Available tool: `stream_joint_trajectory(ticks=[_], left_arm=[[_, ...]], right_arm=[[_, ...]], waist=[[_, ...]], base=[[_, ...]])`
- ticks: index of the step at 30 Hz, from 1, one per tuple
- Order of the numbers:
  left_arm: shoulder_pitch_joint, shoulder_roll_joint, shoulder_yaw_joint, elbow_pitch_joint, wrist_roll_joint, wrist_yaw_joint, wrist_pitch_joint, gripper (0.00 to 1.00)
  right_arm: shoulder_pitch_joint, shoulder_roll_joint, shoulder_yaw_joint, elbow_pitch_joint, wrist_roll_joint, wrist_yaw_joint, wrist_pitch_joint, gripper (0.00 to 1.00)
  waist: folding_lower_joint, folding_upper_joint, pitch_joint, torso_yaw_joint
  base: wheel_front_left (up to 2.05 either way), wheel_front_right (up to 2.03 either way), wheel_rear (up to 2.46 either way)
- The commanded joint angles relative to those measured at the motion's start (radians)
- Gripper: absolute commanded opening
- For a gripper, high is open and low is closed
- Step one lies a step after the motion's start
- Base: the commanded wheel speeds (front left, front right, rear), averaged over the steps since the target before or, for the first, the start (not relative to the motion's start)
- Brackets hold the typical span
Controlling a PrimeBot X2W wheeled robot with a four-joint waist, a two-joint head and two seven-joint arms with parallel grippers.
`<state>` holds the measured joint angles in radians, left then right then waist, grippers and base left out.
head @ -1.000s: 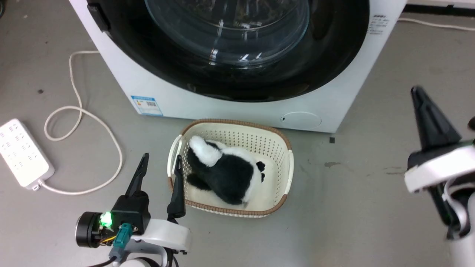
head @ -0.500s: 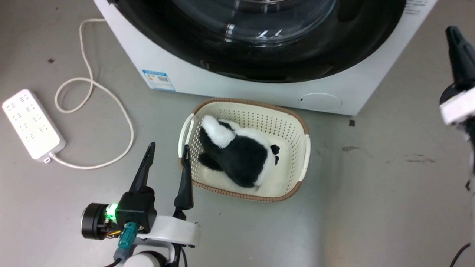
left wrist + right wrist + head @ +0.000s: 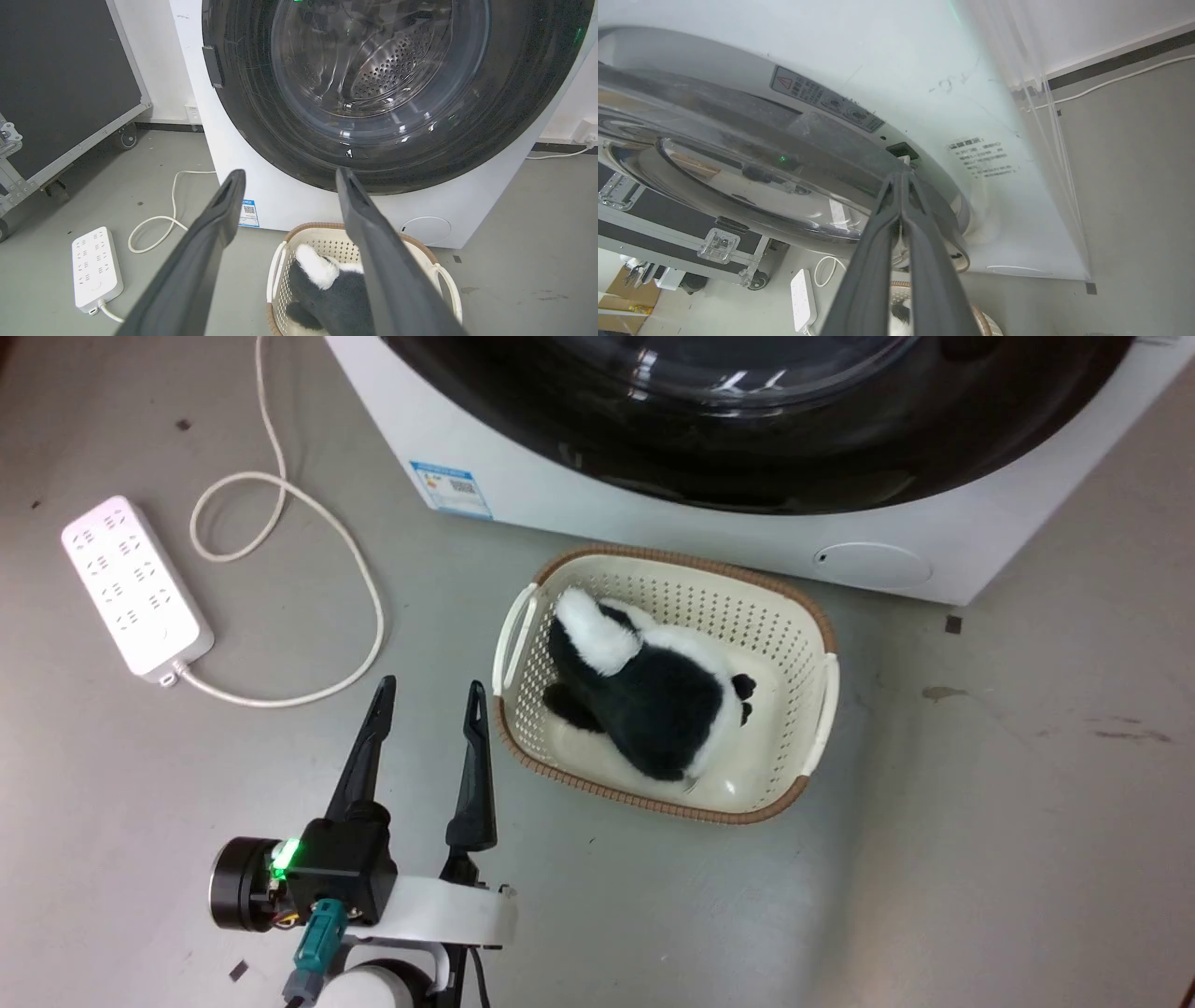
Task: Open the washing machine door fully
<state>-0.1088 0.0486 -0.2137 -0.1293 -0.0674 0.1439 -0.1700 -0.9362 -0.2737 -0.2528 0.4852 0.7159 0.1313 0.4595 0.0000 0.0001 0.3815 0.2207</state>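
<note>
The washing machine door (image 3: pixel 747 476) spans the top of the head view, a glossy black rim around bulging clear glass, set in the white machine (image 3: pixel 560 513). My left gripper (image 3: pixel 430 689) stands open and empty low over the floor, just left of the basket. In the left wrist view the door (image 3: pixel 252 93) rises ahead beyond that open gripper (image 3: pixel 288 175). My right gripper (image 3: pixel 901 175) is shut, its tips at the door's (image 3: pixel 738 186) right edge beside a small dark latch slot (image 3: pixel 902 151). Whether they touch the rim I cannot tell.
A cream basket (image 3: pixel 826 616) holding a black-and-white plush toy (image 3: pixel 653 695) sits on the floor in front of the machine. A white power strip (image 3: pixel 131 583) and its looping cable (image 3: pixel 355 579) lie at left. A black wheeled flight case (image 3: pixel 60 70) stands further left.
The head camera has swung, shifting the whole picture up and right. My right gripper moved along the machine's right side and left the head view. My left gripper has stayed open.
</note>
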Motion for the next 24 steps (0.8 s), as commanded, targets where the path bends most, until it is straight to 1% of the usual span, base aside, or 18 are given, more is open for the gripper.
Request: stream_joint_trajectory(ticks=[1, 7, 15, 19, 24], left_arm=[[-0.024, 0.001, -0.005, -0.008, -0.007, 0.008, -0.011, 1.00], [-0.032, 0.001, -0.023, -0.021, -0.009, 0.015, -0.023, 1.00], [-0.054, 0.001, -0.048, -0.029, -0.017, 0.029, -0.040, 1.00], [-0.062, 0.001, -0.049, -0.032, -0.015, 0.034, -0.049, 1.00], [-0.066, 0.001, -0.052, -0.035, -0.016, 0.037, -0.059, 1.00]], right_arm=[[-0.055, -0.015, -0.016, 0.030, 0.020, 0.000, 0.020, 0.00], [-0.194, -0.031, -0.077, 0.163, 0.052, 0.000, 0.127, 0.00], [-0.333, -0.048, -0.138, 0.288, 0.082, 0.000, 0.250, 0.00], [-0.361, -0.046, -0.166, 0.325, 0.101, 0.000, 0.312, 0.00], [-0.357, -0.038, -0.203, 0.339, 0.126, 0.000, 0.376, 0.00]], waist=[[0.0000, -0.0001, 0.011, 0.010], [0.0000, -0.0001, 0.041, 0.032], [0.0000, -0.0001, 0.080, 0.057], [0.0000, -0.0001, 0.084, 0.063], [0.0000, -0.0001, 0.077, 0.063]], base=[[0.00, 0.00, 0.00], [0.00, 0.00, 0.00], [0.00, 0.00, 0.00], [0.00, 0.00, 0.00], [0.00, 0.00, 0.00]])
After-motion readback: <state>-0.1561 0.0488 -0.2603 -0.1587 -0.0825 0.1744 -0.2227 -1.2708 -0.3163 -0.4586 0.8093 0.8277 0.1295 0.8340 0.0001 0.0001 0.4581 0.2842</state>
